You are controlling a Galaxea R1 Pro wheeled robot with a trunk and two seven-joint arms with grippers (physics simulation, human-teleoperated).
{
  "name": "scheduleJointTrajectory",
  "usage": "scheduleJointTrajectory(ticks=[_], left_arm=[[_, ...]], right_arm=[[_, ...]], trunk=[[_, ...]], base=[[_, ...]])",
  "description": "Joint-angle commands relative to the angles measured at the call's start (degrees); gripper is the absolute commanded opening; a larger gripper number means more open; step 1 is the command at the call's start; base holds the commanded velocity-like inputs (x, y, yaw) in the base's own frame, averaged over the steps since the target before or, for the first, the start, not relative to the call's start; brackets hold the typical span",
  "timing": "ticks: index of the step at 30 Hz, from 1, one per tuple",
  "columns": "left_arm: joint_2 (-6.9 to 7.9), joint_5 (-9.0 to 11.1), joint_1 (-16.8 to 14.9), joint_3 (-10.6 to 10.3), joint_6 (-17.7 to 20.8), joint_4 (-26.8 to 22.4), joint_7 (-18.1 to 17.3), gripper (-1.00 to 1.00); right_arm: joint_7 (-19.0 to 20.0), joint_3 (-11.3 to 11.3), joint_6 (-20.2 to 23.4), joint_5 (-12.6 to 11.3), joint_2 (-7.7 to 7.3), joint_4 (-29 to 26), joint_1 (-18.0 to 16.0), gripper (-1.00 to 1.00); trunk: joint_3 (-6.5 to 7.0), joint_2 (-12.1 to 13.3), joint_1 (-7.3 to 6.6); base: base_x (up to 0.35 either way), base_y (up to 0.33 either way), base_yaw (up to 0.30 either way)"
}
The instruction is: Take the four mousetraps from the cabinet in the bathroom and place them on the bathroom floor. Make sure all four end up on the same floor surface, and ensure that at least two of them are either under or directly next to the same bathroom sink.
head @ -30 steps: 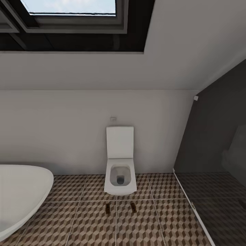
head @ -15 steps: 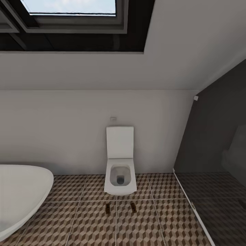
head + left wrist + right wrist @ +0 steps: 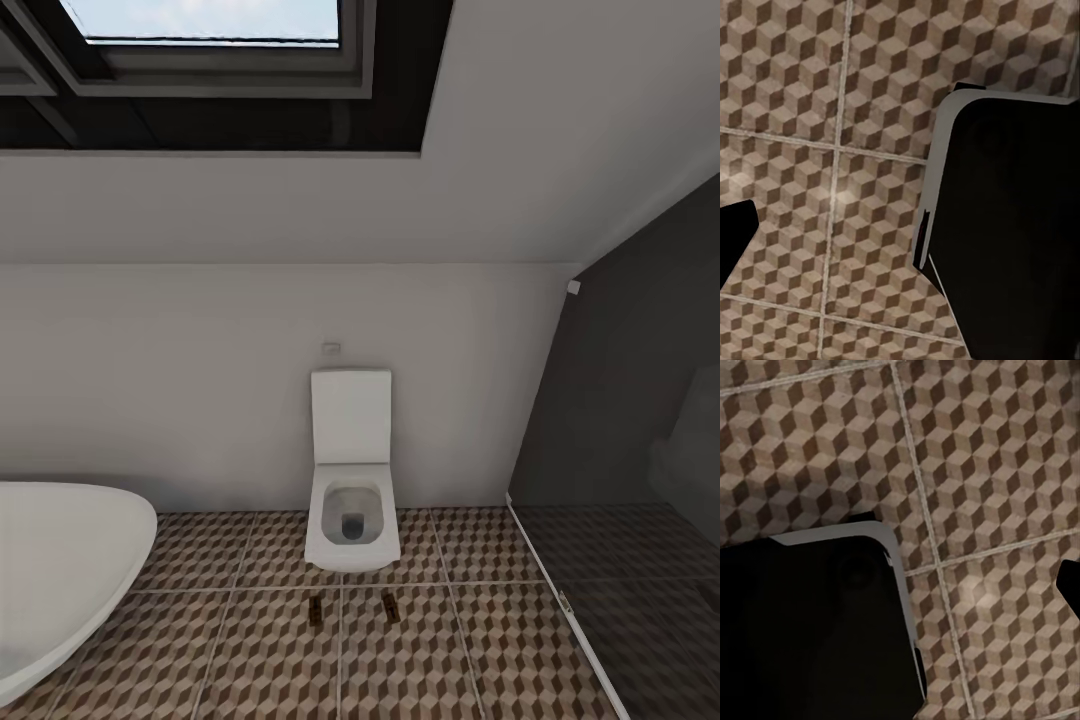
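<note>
Bathtub sits left of the toilet; a dark glass shower enclosure stands to its right. Two mousetraps, one and another, lie on the bathroom floor just in front of the toilet, slightly apart. Wrist views show patterned tile and dark robot bodywork, so I cannot tell either tool's state. Likely the robot should turn toward the cabinet, then check that traps end beside a sink.

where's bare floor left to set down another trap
Bare bathroom floor lies between the mousetraps and the shower glass, and between them and the bathtub. It is tightest just before the toilet.
</note>
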Motion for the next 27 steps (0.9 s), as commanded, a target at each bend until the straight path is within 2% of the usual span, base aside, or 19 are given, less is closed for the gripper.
scheduleJointTrajectory(ticks=[1, 12, 27], left_arm=[[-0.21, 0.51, -0.08, -0.47, -0.25, 0.19, -0.26, 1.00], [-0.88, 0.48, -0.08, -0.48, -0.25, 0.17, -0.26, 1.00], [-0.91, 0.45, -0.08, -0.48, -0.25, 0.17, -0.26, 1.00]], right_arm=[[-0.17, 0.46, -0.17, -0.45, 0.03, -0.03, -0.04, 1.00], [0.01, 0.43, -0.36, -0.65, 1.14, -0.52, -0.04, 1.00], [0.05, 0.37, -0.36, -0.60, 1.18, -0.60, -0.04, 1.00]], trunk=[[-0.13, -0.12, 0.03], [-0.13, -0.12, 0.03], [-0.13, -0.12, 0.03]], base=[[0.000, 0.000, 0.000], [0.000, 0.000, 0.000], [0.000, 0.000, 0.000]])
